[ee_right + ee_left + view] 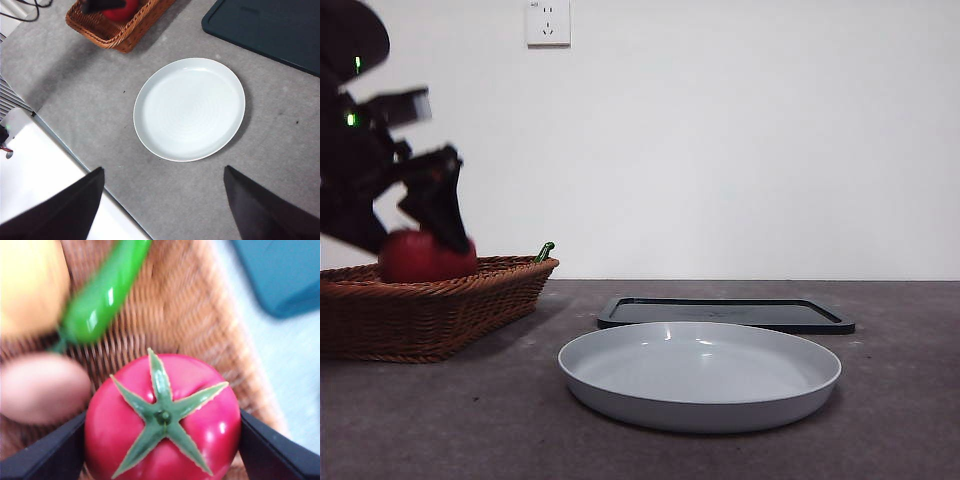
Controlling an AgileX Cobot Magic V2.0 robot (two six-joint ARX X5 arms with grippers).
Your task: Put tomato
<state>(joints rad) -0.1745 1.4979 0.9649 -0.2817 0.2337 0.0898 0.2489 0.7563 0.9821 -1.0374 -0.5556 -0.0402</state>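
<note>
The red tomato with its green star stem sits between the jaws of my left gripper, which is shut on it inside the wicker basket. In the front view the tomato shows just above the basket rim, with the left gripper on it from above. The tomato also shows in the right wrist view. My right gripper is open and empty, high above the table, clear of the white plate, which also shows in the front view.
The basket also holds a green pepper, an orange-yellow fruit and a pale pink item. A dark tray lies behind the plate. The table's edge lies near the plate in the right wrist view.
</note>
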